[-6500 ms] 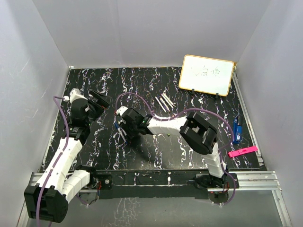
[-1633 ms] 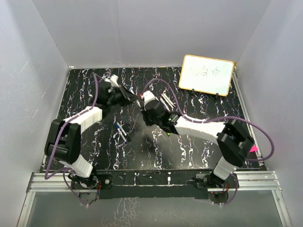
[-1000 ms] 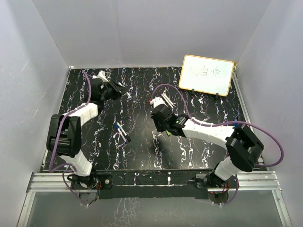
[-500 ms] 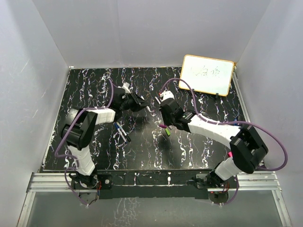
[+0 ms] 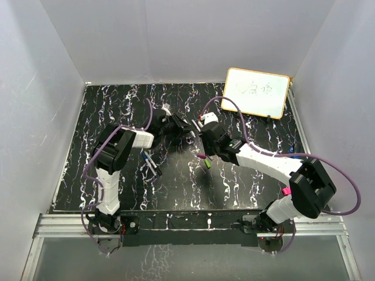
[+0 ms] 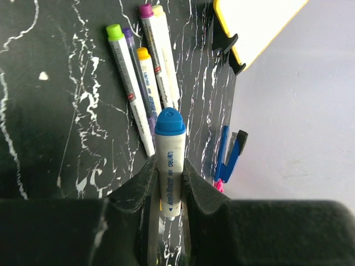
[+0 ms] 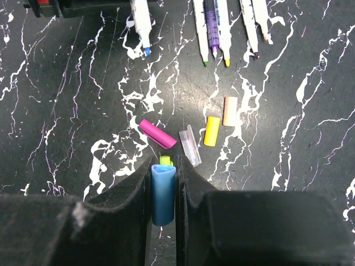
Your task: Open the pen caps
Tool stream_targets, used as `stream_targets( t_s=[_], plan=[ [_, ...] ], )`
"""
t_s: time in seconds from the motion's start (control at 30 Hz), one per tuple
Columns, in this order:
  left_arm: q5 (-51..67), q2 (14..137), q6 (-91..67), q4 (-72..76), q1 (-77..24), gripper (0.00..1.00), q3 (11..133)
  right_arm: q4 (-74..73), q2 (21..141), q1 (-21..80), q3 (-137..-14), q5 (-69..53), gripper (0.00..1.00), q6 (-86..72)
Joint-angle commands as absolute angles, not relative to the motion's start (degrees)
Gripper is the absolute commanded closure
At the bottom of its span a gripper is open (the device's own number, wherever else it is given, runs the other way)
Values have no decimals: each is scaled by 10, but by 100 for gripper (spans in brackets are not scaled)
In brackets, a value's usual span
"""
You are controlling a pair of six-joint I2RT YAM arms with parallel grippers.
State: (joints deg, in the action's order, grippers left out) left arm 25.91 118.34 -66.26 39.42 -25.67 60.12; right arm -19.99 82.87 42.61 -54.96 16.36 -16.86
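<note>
**Left hand.** Your left gripper [image 6: 168, 167] is clamped on a white-barrelled pen [image 6: 170, 152], with both fingers hard against the barrel. The pen juts forward past the fingertips and ends in a blue piece. From the left wrist view you cannot tell what that piece is. The right wrist view shows a white pen at its top edge with a small blue nib bare. The hand holding that pen is cut off by the frame.

**Right hand.** Your right gripper [image 7: 164, 172] is pinched shut on a blue cap [image 7: 163, 197], which lies lengthwise between the fingers.
- Just ahead of the fingertips a green cap [image 7: 165, 160] peeks out, mostly hidden behind the blue one. Whether the two touch cannot be judged.
- Further ahead, four loose caps lie on the table [image 7: 66, 111]: a magenta cap [image 7: 157, 134], a clear cap [image 7: 189, 145], a yellow cap [image 7: 211, 131] and a peach cap [image 7: 229, 111].
- Beyond them is a row of pens [image 7: 222, 27] with bare nibs pointing toward the hand. Their barrels are cropped at the top edge.

**Other items.**
- Ahead of the left fingers lie several pens with coloured ends. Their near ends are hidden behind the held pen.
- Ahead and to the right of the left fingers, the whiteboard [image 6: 260, 27] is cropped.
- The blue chunky object [image 6: 230, 152] sits beside the right finger.
- In the overhead view, the grip of both hands is too small to read.
</note>
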Motion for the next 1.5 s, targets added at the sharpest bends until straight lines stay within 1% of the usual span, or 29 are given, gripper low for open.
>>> stream_targets(
  t_s=[0.0,0.37,0.5,0.6,0.7,0.93,1.0,1.23,1.47],
  plan=[
    [246,1197,-675,413,-268,100,632,-191,809,423,-548,163,100,-174],
    [235,1224,-686,418,-276,99,637,-187,823,423,-545,137,100,-171],
    [237,1231,-688,419,-277,90,637,-184,828,423,-546,128,100,-167],
    [238,1236,-689,422,-277,86,636,-183,832,423,-549,126,100,-165],
    [240,1239,-691,425,-277,84,634,-183,836,423,-552,124,100,-164],
    [239,1235,-687,415,-277,64,632,-181,845,423,-556,119,100,-161],
    [238,1232,-685,414,-277,62,631,-182,849,423,-556,117,100,-159],
    [239,1200,-684,408,-276,60,623,-178,875,423,-553,98,100,-156],
    [201,1095,-627,339,-270,59,615,-170,920,424,-553,70,100,-158]
  ],
)
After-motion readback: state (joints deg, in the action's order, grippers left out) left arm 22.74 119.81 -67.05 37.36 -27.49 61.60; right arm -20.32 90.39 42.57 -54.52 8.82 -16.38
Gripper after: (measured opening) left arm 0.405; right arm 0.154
